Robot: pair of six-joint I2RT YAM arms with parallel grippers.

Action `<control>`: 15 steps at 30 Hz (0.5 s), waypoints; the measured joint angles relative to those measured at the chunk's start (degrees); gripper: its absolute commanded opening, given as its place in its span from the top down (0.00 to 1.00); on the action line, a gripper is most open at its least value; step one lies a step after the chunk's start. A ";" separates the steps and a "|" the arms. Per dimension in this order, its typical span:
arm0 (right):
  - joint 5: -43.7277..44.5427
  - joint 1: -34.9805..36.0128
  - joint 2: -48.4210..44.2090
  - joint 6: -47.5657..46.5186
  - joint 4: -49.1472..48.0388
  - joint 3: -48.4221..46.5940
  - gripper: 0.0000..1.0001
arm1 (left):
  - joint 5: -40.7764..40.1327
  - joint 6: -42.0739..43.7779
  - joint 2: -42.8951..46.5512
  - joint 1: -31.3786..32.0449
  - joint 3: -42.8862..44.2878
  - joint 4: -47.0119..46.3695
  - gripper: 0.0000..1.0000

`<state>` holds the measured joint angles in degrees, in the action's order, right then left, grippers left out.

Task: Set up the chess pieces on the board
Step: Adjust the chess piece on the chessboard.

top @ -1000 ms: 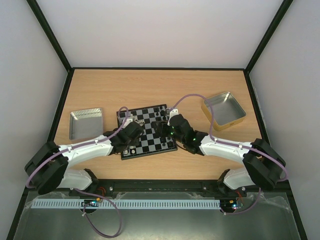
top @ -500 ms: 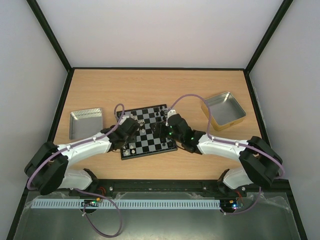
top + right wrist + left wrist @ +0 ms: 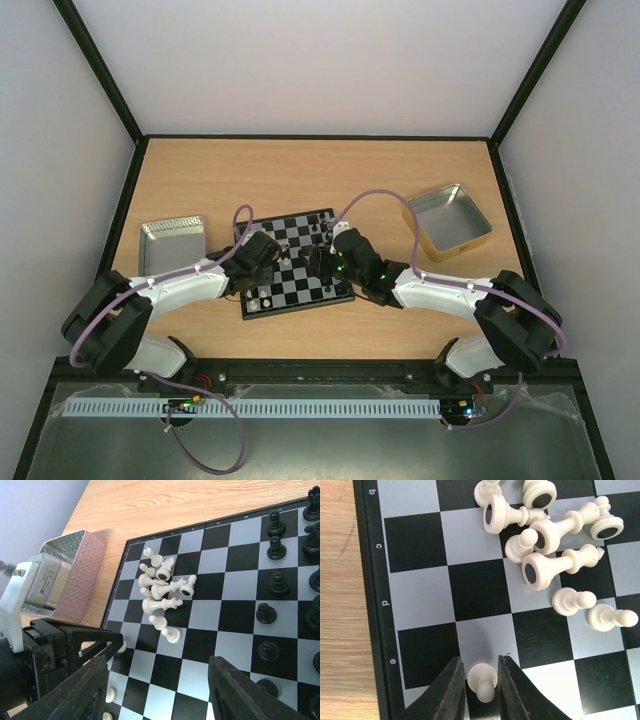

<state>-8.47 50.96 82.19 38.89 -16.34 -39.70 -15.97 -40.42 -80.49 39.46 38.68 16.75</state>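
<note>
The board (image 3: 300, 290) lies at the table's middle. My left gripper (image 3: 481, 672) is shut on a cream-white pawn (image 3: 481, 680) at the second column from the lettered left rim (image 3: 370, 605), near row e. In the top view this gripper (image 3: 258, 268) is over the board's left side. The held pawn also shows in the right wrist view (image 3: 120, 647). A heap of fallen white pieces (image 3: 545, 535) lies beyond it (image 3: 162, 587). Two white pawns (image 3: 111, 694) stand nearer. Black pieces (image 3: 275, 547) stand on the right side. My right gripper (image 3: 160, 680) is open and empty above the board.
A silver tin (image 3: 170, 245) sits left of the board, close to its edge (image 3: 75, 575). A gold-sided tin (image 3: 448, 222) sits at the right back. Both arms reach over the board, their wrists close together.
My left gripper has moved left and a little farther back over the board's left side. My right gripper has shifted slightly left.
</note>
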 measured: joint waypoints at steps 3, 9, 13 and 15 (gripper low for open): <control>-0.20 0.00 0.11 0.00 0.02 0.00 0.46 | 0.55 0.26 -0.46 -0.02 0.00 -0.55 0.86; -0.26 0.00 0.22 0.13 0.09 0.00 0.46 | 1.07 0.83 -0.79 -0.02 0.11 -0.98 0.92; -0.33 0.00 0.22 0.15 0.20 0.00 0.46 | 2.03 0.81 -0.81 0.00 0.76 -0.85 0.92; -0.35 0.00 0.22 0.15 0.20 0.00 0.46 | 2.73 0.76 -0.79 0.00 0.81 -0.55 0.92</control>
<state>-8.82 50.96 82.41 39.05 -16.14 -39.70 -13.23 -39.66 -81.28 39.46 39.48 16.21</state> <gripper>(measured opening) 0.536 0.086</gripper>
